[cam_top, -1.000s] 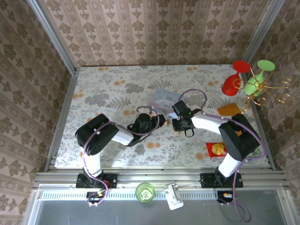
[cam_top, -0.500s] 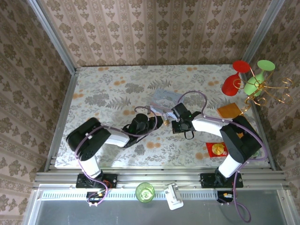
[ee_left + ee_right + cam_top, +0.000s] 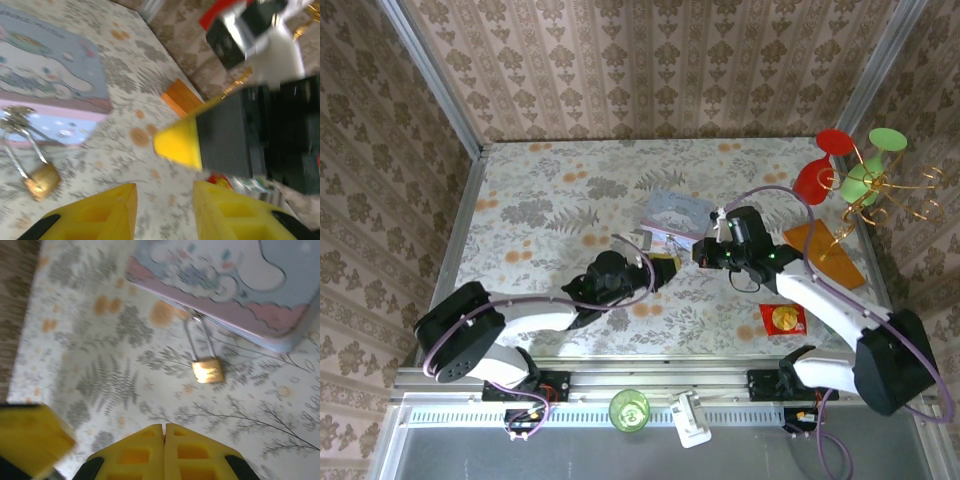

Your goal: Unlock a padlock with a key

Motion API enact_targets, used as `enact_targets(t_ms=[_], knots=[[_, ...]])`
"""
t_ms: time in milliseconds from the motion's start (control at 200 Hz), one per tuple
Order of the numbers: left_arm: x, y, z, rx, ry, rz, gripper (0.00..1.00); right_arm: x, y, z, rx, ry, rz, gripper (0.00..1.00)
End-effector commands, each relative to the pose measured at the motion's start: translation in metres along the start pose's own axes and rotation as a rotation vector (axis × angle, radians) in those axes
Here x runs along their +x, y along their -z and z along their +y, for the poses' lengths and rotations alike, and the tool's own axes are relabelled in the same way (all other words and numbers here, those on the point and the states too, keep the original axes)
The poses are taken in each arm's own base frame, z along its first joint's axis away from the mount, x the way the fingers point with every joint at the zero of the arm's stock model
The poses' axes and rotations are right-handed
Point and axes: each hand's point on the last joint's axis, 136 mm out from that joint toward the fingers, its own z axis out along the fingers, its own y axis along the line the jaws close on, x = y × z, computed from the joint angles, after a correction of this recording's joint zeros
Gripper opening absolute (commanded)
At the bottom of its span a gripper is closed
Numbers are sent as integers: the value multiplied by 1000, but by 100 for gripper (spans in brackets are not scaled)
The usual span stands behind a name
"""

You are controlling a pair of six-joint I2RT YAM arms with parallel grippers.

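Note:
The small brass padlock [image 3: 207,370] lies on the floral table, its silvery shackle hooked to the hasp of the pale blue picture tin [image 3: 225,275]. In the left wrist view the padlock [image 3: 42,180] lies left of my left gripper [image 3: 165,192], which is open with only tabletop between its yellow fingers. My right gripper [image 3: 164,427] is shut, pads pressed together, short of the padlock and not touching it. From above, the left gripper [image 3: 663,266] and the right gripper [image 3: 703,252] face each other just in front of the tin [image 3: 678,208]. The key is out of view.
A red packet with a gold disc [image 3: 783,318] and an orange card [image 3: 825,252] lie at the right. Red and green cups on a gold stand [image 3: 855,170] occupy the far right corner. A green cup [image 3: 629,408] sits by the near rail.
My right gripper has closed and moved up, staying near the padlock. The left arm has risen and stretched out, its gripper staying near the padlock.

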Motion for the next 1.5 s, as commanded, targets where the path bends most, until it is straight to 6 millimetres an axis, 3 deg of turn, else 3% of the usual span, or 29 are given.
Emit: enact_targets(t_ms=[0,80,170,430,765,860,1060,1220,1350,1495], knots=[[-4,8,-39,73,-160,-35,37,-14,17,26,-94,-33,-73,0],[4,5,-38,-5,-238,20,41,-20,25,33,-83,-30,-98,0],[-1,4,-40,-14,-232,-3,51,-20,28,45,-90,-26,-104,0],[-11,-2,-39,-63,-237,-14,54,-11,30,60,-93,-29,-94,0],[-3,-12,-28,-114,-246,36,41,-7,29,69,-133,-62,-103,0],[-1,-13,-28,-105,-239,34,28,-6,30,69,-130,-59,-102,0],[-6,-8,-22,-142,-239,13,26,-3,32,63,-109,-56,-106,0],[-7,-1,-12,-194,-253,5,9,1,30,60,-112,-81,-107,0],[-9,11,-1,-233,-260,-5,8,1,30,60,-118,-86,-113,0],[-12,20,-2,-205,-248,-27,8,-2,29,61,-119,-83,-121,0]])
